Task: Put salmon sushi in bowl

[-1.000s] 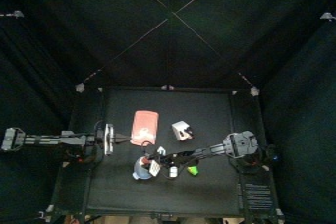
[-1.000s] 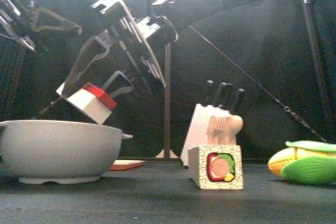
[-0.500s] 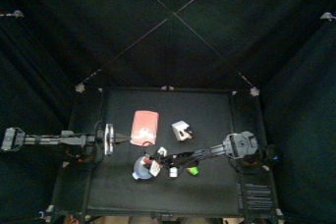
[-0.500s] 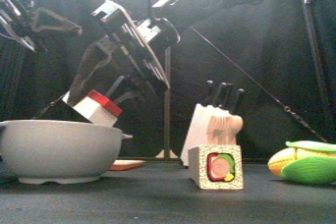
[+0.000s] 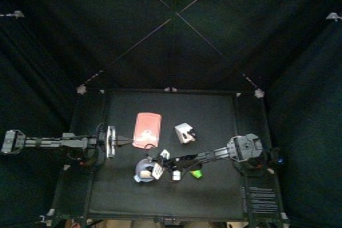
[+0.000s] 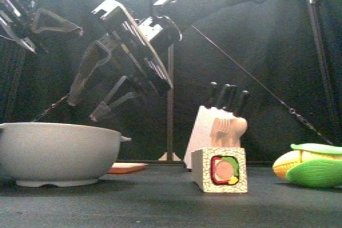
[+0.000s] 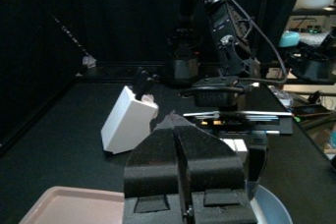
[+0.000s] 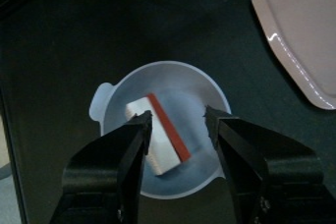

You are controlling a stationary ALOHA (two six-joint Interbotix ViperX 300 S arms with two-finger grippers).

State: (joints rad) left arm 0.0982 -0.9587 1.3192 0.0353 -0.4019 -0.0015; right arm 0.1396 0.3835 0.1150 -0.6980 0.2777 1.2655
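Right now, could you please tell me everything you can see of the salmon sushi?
The salmon sushi is a white rice block topped by an orange-red strip. It lies tilted inside the light blue bowl, resting on the bowl's inner surface. The right pincer hangs open directly above it, one jaw to each side, seemingly not gripping it. The front view hides it behind the bowl's wall.

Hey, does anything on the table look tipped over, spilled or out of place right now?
Nothing stands out. The salmon sushi lies inside the bowl, below the open right gripper; the knife block stands upright.
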